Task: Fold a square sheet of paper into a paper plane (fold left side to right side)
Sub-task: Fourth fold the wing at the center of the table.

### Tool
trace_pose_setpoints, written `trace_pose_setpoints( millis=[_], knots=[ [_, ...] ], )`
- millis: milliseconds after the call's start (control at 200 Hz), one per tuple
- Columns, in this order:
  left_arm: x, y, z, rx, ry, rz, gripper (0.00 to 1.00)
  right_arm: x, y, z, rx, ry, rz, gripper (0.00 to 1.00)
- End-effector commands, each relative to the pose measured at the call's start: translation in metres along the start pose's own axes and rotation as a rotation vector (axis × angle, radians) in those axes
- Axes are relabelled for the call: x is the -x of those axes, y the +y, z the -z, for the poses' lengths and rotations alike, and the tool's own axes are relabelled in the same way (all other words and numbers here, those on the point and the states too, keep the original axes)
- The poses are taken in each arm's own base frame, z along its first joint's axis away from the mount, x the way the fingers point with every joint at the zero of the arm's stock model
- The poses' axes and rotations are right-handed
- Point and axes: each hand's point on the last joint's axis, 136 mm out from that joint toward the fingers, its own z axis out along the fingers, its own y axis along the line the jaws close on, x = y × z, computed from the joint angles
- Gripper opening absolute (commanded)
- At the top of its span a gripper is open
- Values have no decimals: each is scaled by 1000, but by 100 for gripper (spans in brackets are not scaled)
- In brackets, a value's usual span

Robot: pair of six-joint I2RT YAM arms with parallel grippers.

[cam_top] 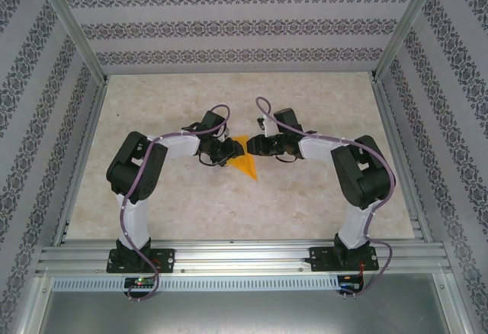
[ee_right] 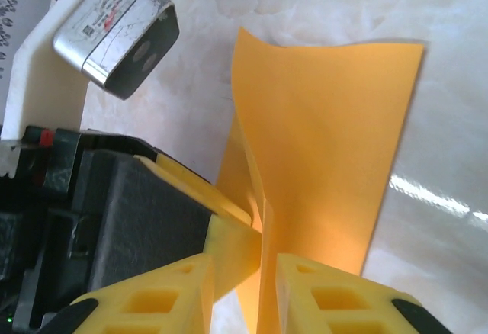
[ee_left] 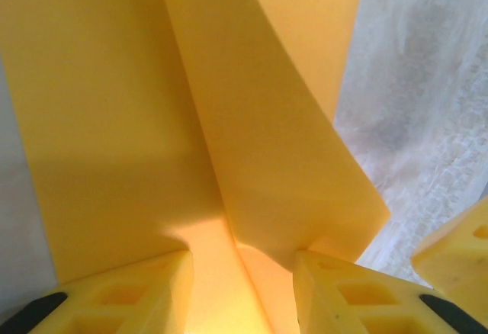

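Note:
The orange sheet of paper [cam_top: 247,165] lies at the table's middle, creased into a pointed shape with its tip toward the near edge. Both grippers meet over it. My left gripper [cam_top: 228,151] [ee_left: 244,261] stands open, its yellow fingers [ee_left: 126,296] astride a raised fold of the paper [ee_left: 252,120]; a flap rests on the right finger. My right gripper [cam_top: 256,146] [ee_right: 244,261] is open too, with an upright edge of the paper [ee_right: 328,143] between its fingers, untouched on the left side. The left gripper's finger [ee_right: 236,231] touches that upright fold.
Pale marbled tabletop [cam_top: 328,113] surrounds the paper on all sides. Patterned walls and a metal frame [cam_top: 72,25] enclose the table. The left wrist's camera housing [ee_right: 122,36] sits close by my right gripper. A right gripper finger [ee_left: 457,246] shows beside the left gripper.

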Motion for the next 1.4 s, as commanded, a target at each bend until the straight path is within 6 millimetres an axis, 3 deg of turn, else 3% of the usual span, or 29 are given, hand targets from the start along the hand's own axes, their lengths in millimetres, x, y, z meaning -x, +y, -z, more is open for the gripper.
trace_pose_setpoints(
  millis=[0,445,640,1394],
  knots=[
    [-8,26,-13,92,22,20,42,5,6,-6,61,-5,-11,26],
    [-8,24,-13,90,22,15,42,-7,-3,-8,109,10,-67,25],
    [-8,24,-13,91,24,17,41,-10,-9,-1,115,-7,-89,24],
    [-8,22,-13,88,23,13,41,-22,-4,-10,177,28,-107,25]
  ],
)
